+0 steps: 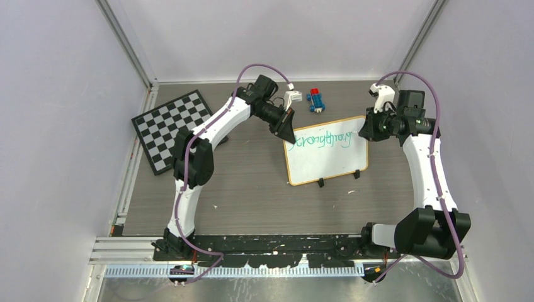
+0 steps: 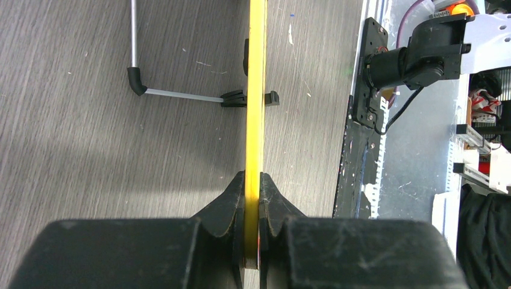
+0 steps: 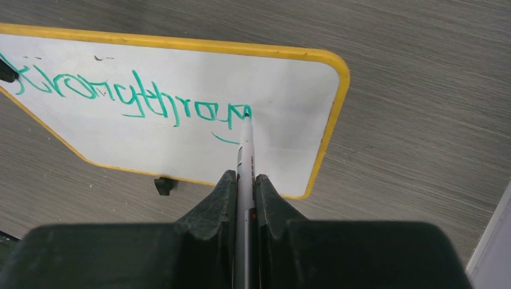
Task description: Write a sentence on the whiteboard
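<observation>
The whiteboard (image 1: 327, 160) lies at the middle right of the table, its frame looking yellow-tan. My left gripper (image 1: 286, 129) is shut on the board's far left corner. In the left wrist view the frame edge (image 2: 255, 90) runs straight out from between the jaws of that gripper (image 2: 253, 186). My right gripper (image 3: 241, 180) is shut on a grey marker (image 3: 245, 150). The marker tip rests on the board (image 3: 283, 78) at the end of the sentence (image 3: 132, 99), one line of green writing. From the top view the sentence (image 1: 318, 139) reads roughly "Strongthrou".
A checkerboard (image 1: 171, 129) lies at the far left. A blue and red block toy (image 1: 317, 99) and a small white piece (image 1: 291, 99) sit behind the board. Two black clips (image 1: 321, 182) stick out of its near edge. A thin metal rod (image 2: 181, 94) joins one clip.
</observation>
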Available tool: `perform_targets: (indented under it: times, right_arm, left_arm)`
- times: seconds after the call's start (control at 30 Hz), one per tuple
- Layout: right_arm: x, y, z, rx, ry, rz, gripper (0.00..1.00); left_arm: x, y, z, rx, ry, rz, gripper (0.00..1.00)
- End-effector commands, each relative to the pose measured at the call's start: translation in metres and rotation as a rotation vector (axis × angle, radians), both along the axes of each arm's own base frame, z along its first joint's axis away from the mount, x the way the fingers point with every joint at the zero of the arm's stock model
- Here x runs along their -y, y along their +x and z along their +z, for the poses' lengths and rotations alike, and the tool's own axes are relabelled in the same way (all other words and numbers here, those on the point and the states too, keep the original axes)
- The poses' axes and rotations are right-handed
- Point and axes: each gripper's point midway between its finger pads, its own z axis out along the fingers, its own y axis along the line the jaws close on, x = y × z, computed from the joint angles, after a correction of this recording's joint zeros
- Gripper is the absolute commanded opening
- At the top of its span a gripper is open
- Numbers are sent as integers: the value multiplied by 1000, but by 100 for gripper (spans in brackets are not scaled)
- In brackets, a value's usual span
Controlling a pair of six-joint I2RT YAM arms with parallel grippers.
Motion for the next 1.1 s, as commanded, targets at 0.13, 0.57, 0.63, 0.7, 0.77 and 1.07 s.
perform_targets:
  times: [0.13,0.57,0.63,0.7,0.77,1.07]
  right_arm:
    - [5,20,29,100,-2,-24,0]
    - [13,15,4,57,-44,-41,0]
    - [12,12,0,47,-40,-38,0]
    - [10,9,-5,33,-34,-33,0]
    - [10,7,-9,24,-32,-32,0]
    - [10,7,-7,32,-35,-35,0]
  left_arm:
    - [2,1,-4,60,24,-12,0]
    - [3,2,-7,57,26,-12,0]
    - [3,2,-8,56,26,-12,0]
    - [3,2,-8,53,26,-11,0]
    - [3,2,-9,50,27,-10,0]
    - [3,2,-7,55,26,-10,0]
